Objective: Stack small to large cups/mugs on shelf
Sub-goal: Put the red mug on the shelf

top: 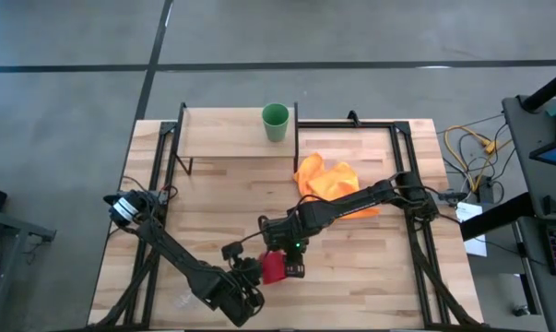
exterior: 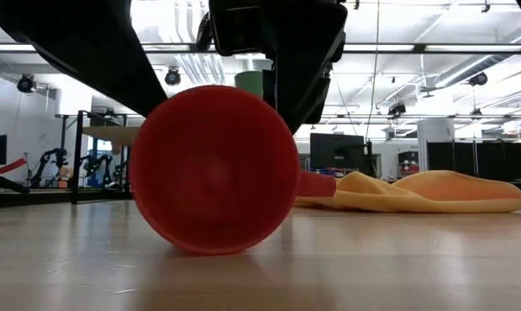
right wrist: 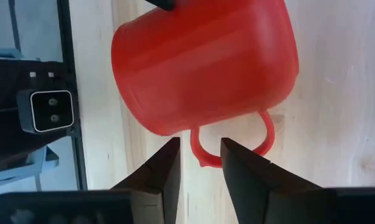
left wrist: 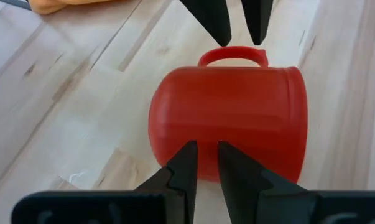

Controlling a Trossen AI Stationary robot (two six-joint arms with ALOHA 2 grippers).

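Note:
The red mug (top: 273,268) lies on its side on the tabletop, near the near edge, its handle (left wrist: 232,55) toward the right. My left gripper (left wrist: 204,151) is narrowly open, with its tips at the mug's wall opposite the handle. My right gripper (right wrist: 201,149) is open and comes down from the right, its fingers on either side of one leg of the handle (right wrist: 197,144). The green cup (top: 276,122) stands upright on the shelf (top: 224,132), at its right end. A faint clear shape (top: 182,300) beside the left arm may be the glass cup. My left gripper's fingertips (left wrist: 188,155) stand level at the mug's side wall (left wrist: 206,127), opposite the handle; whether they touch it, I cannot tell. My right gripper straddles the handle's leg (right wrist: 197,144) from above, slanting in from the right; I cannot tell whether either finger touches it.
An orange cloth (top: 328,177) lies heaped on the table just right of the shelf, behind the mug. Thin black posts (top: 296,138) frame the shelf, and black rails (top: 416,231) run along the table's sides. Bare planks lie between the mug and the shelf.

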